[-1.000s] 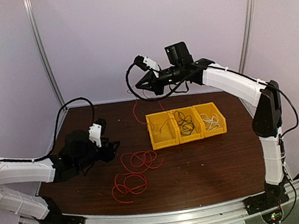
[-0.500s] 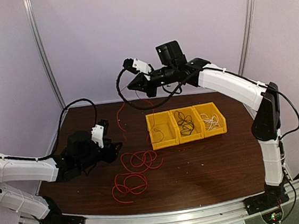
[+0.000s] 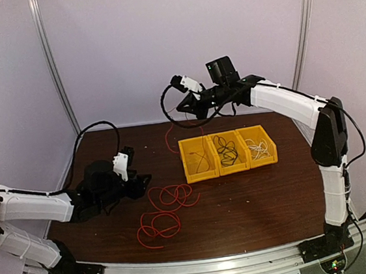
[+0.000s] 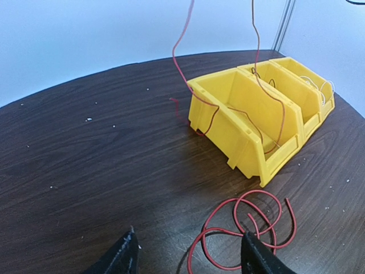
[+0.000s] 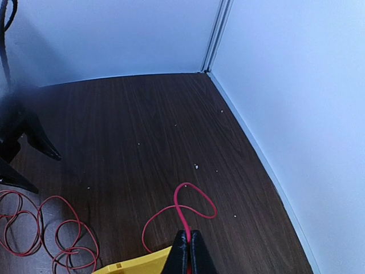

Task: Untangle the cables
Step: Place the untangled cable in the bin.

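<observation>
Clamps the red cable (image 3: 164,211) in the right end effector (image 5: 187,237) high over the left yellow bin (image 3: 193,170), likely to lower it in beside the binned black cable (image 3: 225,149) and white cable (image 3: 259,147), with the left end effector (image 3: 142,180) parted low beside another red cable's coils.

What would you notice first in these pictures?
A bright red cable hangs from the right pincer, which is shut on it high above the table. Another red cable's loose loops lie by the open left pincer, near three yellow bins in the middle.
</observation>
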`<state>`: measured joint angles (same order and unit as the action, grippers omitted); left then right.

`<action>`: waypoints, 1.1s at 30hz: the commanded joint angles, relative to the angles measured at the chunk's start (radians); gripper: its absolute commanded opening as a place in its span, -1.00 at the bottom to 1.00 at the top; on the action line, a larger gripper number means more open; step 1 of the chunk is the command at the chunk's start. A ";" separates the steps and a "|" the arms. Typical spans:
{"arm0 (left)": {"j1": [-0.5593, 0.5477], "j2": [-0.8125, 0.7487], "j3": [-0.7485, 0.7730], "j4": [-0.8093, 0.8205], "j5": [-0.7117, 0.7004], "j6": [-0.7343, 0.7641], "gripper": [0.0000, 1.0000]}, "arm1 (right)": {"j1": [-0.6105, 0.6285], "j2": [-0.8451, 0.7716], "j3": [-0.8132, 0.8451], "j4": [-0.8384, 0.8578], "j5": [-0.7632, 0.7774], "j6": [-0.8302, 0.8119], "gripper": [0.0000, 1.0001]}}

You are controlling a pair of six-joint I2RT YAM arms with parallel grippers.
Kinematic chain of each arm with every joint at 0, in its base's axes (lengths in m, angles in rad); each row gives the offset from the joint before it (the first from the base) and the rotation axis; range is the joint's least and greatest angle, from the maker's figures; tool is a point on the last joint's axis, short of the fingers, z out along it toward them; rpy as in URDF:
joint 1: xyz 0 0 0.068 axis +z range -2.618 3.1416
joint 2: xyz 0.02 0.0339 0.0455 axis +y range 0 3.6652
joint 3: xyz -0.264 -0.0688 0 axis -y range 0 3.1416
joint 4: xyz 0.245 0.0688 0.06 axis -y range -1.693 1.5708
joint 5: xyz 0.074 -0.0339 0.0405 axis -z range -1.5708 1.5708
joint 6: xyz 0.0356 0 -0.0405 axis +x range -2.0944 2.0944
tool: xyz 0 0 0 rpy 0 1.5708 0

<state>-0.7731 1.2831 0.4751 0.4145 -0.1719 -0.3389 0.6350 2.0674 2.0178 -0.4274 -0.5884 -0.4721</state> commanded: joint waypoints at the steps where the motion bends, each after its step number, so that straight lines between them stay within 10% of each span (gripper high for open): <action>1: 0.011 0.062 0.021 0.162 -0.034 0.030 0.36 | -0.029 -0.070 -0.044 0.052 -0.043 0.042 -1.00; 11: 0.055 0.426 0.373 0.195 0.132 -0.070 0.38 | -0.043 -0.079 -0.085 0.084 -0.070 0.077 -1.00; 33: 0.156 0.744 0.620 0.315 0.423 -0.245 -0.59 | -0.043 -0.119 -0.116 0.096 -0.069 0.084 -1.00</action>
<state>-0.6231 2.0132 1.0817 0.6205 0.1890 -0.5732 0.5934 1.9961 1.9190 -0.3550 -0.6540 -0.3946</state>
